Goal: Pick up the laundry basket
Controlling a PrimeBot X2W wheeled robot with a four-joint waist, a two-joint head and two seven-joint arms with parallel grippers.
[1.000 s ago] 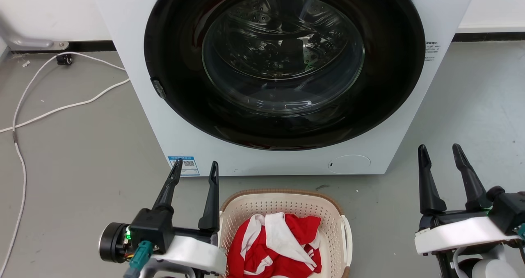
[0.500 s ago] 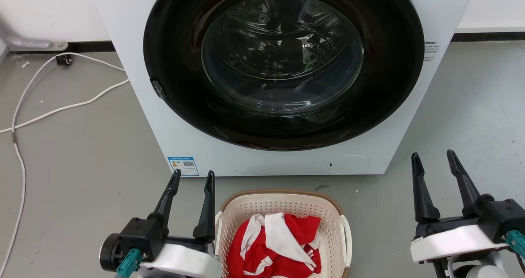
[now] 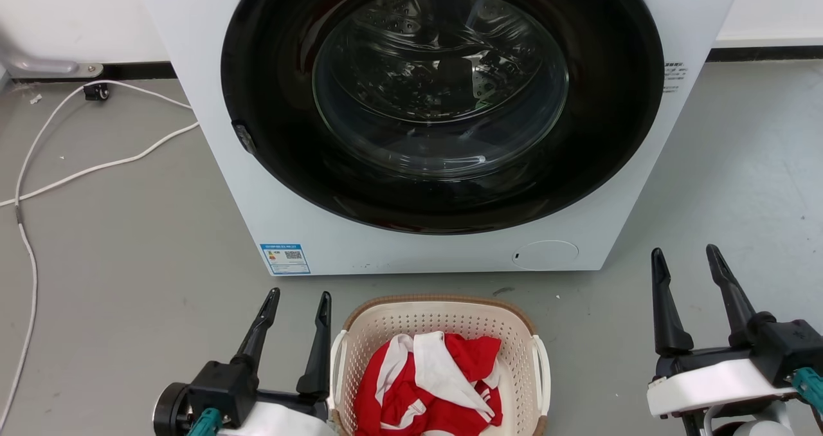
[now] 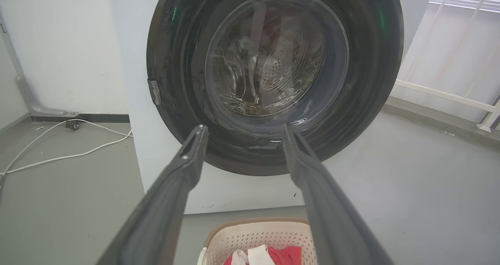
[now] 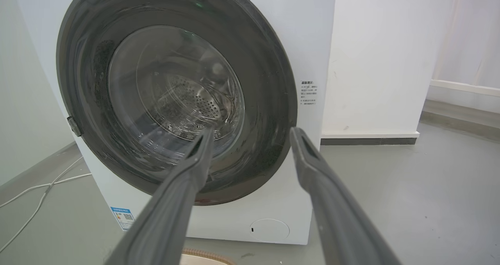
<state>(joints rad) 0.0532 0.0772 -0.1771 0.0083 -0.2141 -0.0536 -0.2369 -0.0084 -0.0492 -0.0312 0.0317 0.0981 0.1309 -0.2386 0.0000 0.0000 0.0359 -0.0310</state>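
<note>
The laundry basket (image 3: pixel 443 320) sits on the grey floor just in front of the washing machine, cream and perforated with a brown rim and white side handles. Red and white cloth (image 3: pixel 431 384) lies inside it. My left gripper (image 3: pixel 299 298) stands open right beside the basket's left handle, nothing between its fingers. Farther off, well to the right of the basket, my right gripper (image 3: pixel 685 256) is open and empty too. The left wrist view shows the basket (image 4: pixel 254 233) low between the left gripper (image 4: pixel 242 130) fingers. The right wrist view catches a sliver of the basket rim (image 5: pixel 207 255) below the right gripper (image 5: pixel 250 134).
A white washing machine (image 3: pixel 443 114) with a shut round dark glass door stands straight ahead. White cables (image 3: pixel 71 159) trail over the floor at the left. Open grey floor lies on both sides of the basket.
Both grippers have drawn back and lower in the head view, the left one more so. The head camera has shifted slightly. The basket has stayed in place.
</note>
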